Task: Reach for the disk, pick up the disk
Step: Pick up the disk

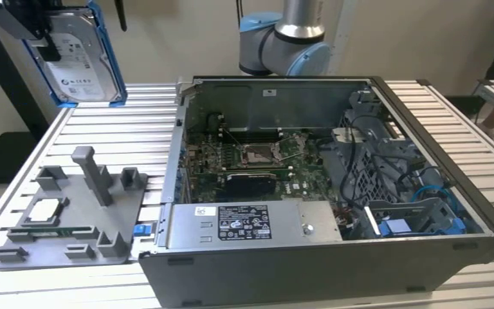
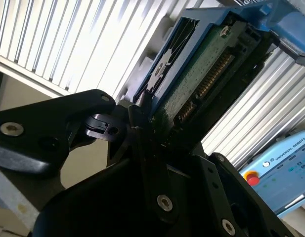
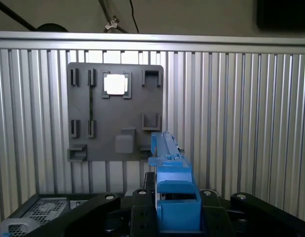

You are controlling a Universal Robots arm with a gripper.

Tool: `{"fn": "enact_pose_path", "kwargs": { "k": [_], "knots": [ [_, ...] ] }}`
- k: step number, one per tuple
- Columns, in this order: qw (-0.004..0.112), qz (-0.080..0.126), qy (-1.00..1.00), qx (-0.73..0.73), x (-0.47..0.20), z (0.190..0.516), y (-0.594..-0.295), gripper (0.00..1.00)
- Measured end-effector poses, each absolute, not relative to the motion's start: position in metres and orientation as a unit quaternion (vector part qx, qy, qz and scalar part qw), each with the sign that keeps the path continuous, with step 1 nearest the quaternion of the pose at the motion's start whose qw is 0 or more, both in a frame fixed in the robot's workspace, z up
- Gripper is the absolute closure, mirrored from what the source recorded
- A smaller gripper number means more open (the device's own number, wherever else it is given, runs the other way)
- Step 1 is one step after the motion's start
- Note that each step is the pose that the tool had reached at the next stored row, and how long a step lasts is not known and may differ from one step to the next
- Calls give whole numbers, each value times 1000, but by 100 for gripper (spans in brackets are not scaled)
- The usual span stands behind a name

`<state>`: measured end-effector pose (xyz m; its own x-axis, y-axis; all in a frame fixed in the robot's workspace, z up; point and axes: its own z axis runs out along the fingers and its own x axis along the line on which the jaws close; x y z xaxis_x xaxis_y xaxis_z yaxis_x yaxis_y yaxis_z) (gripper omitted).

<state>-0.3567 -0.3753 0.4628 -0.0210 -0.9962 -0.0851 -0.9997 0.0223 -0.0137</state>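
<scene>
Your gripper [image 2: 142, 123] has the disk [image 1: 80, 61] pinched and held aloft.
In the second wrist view the dark jaws press on the drive's edge, with its blue bracket and green circuit side showing. In the exterior view you see it on edge, label toward the camera, up off the slatted table [image 1: 127, 129] at the exterior view's left, beyond the grey fixture plate [image 1: 71, 222] carrying a silver chip [image 1: 45, 211]. The open computer case [image 1: 316, 270] sits to the right.

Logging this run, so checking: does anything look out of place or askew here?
Only the silver-grey metal hard drive in a bright blue plastic bracket: it hangs on edge above the slatted aluminium table, clamped in the black gripper, not lying flat. Nothing looks spilled or damaged.
</scene>
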Motion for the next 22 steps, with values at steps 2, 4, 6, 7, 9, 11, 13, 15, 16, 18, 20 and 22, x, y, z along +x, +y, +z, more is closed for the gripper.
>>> {"fn": "enact_pose_path", "kwargs": {
  "k": [2,4,6,7,9,11,13,15,16,18,20,22],
  "knots": [
    [35,25,714,-699,-353,463,-375,100],
    [35,25,714,-699,-349,463,-375,100],
    [35,25,714,-699,-344,463,-375,100],
    [35,25,714,-699,-340,463,-375,100],
    [35,25,714,-699,-333,463,-375,100],
    [35,25,714,-699,-325,463,-375,100],
    [35,25,714,-699,-316,463,-375,100],
    [35,25,714,-699,-307,463,-375,100],
    [35,25,714,-699,-302,463,-375,100],
    [35,25,714,-699,-293,463,-375,100],
    [35,25,714,-699,-287,463,-376,100],
    [35,25,714,-699,-280,463,-376,100]
  ]
}}
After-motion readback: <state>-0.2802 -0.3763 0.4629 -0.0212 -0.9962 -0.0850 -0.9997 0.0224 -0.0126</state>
